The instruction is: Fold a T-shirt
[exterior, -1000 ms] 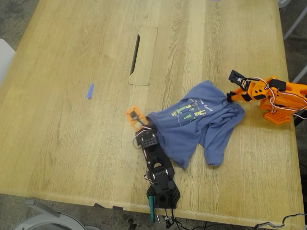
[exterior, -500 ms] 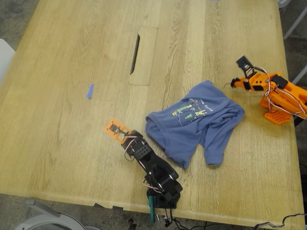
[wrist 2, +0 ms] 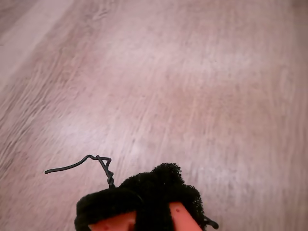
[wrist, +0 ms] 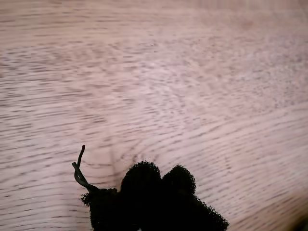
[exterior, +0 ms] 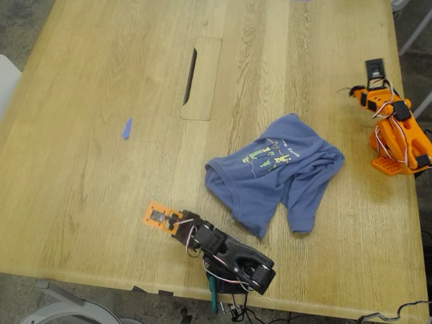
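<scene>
Both arms have pulled back off the cloth: the black arm (exterior: 229, 256) now lies low along the desk (exterior: 101, 101) edge nearest the exterior camera, and the orange arm (exterior: 395, 128) is folded up at the edge on the exterior view's right. The T-shirt (exterior: 270, 175) rests untouched between them, print up, in a rumpled heap with the open hem at the exterior view's left and a sleeve sticking out at the lower right. Wrist views show bare wood only; my first arm is the black one and my second the orange one. My first gripper (wrist: 159, 185) and my second gripper (wrist 2: 154, 190) show only foam pads with no cloth; whether either is open or closed I cannot tell. Judgement: the fold is barely begun. The next grasp should take two outer corners at once, lift and draw them apart to flatten the body, then lay one side across. Count: one T-shirt, two arms, one blue tape scrap (exterior: 127, 128), one cable slot (exterior: 201, 77).
</scene>
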Controlling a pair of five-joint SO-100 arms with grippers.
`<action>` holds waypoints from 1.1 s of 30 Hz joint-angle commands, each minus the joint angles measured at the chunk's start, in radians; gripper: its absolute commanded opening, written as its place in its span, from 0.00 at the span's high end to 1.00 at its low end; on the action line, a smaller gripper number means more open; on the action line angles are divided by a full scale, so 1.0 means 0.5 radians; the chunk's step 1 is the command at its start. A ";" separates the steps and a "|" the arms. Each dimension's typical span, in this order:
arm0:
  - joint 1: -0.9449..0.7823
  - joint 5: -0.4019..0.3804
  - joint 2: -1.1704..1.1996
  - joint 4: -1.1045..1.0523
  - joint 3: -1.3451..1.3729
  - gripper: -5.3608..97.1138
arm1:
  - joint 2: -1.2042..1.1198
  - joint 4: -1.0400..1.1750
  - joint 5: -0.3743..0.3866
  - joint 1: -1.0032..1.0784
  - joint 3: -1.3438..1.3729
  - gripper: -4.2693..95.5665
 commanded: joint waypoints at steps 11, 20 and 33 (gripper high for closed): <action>-0.663 0.202 0.871 1.058 -0.037 0.95 | 0.028 0.319 0.006 0.844 0.135 0.96; -0.819 0.058 0.871 1.154 -0.037 0.95 | 0.028 0.543 0.110 1.325 0.138 0.96; -0.881 -0.187 0.871 1.282 -0.037 0.95 | 0.028 0.871 -0.034 1.835 0.138 0.96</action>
